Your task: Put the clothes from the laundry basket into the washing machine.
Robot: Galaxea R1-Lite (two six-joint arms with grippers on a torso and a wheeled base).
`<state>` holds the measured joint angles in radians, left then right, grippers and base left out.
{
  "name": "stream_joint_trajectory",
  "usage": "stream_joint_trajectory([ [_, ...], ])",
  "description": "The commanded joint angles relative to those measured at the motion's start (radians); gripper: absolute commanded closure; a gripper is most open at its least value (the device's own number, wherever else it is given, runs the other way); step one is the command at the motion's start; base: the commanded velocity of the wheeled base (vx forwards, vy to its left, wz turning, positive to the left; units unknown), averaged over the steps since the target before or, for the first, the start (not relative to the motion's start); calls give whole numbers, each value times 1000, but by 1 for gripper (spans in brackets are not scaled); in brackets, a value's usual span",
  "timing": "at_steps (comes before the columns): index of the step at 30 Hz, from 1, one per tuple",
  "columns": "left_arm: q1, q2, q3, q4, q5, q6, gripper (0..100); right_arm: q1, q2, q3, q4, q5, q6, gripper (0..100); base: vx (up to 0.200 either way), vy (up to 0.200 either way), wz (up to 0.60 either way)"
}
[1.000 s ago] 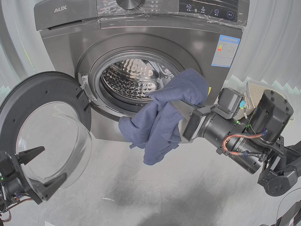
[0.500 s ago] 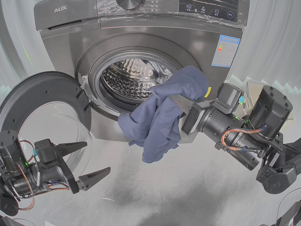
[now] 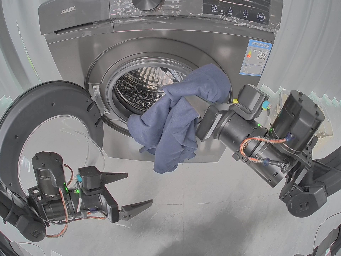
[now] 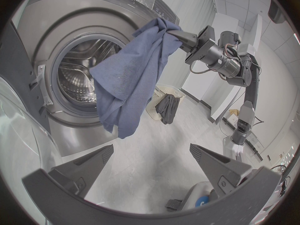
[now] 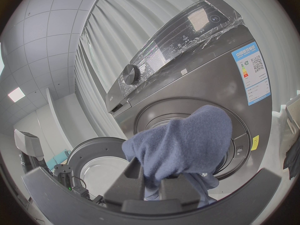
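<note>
Right arm stretched toward the washing machine. Right gripper clamped on blue garment, which hangs just before the drum opening. Left gripper low beside open door, fingers apart.

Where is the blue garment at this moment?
In the head view, the blue garment hangs from the right gripper, before the right half of the open drum of the washing machine.

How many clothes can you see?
2: blue garment in the right end effector by the drum; dark garment draped over the laundry basket. More may hide inside.
</note>
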<state>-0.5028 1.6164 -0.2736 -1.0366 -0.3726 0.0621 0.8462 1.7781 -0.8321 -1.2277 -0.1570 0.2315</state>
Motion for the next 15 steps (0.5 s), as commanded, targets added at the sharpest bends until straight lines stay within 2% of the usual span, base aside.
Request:
stream_joint_trajectory([
  [1, -2, 140, -21, -85, -2, -13, 0, 5, 11, -1, -3, 1, 0, 100, 0, 0, 0],
  [4, -2, 181, -22, -138, -2, -35, 0, 5, 9, 4, -3, -3, 0, 100, 0, 0, 0],
  [5, -2, 224, -27, -191, 0, -59, 0, 5, 9, 5, -3, 1, 2, 100, 0, 0, 0],
  [6, -2, 244, -30, -217, 3, -68, 0, 5, 9, 5, -4, 1, 2, 100, 0, 0, 0],
  [15, -2, 369, -82, -286, 11, -84, 0, 8, 11, 7, -3, 1, 2, 100, 0, 0, 0],
])
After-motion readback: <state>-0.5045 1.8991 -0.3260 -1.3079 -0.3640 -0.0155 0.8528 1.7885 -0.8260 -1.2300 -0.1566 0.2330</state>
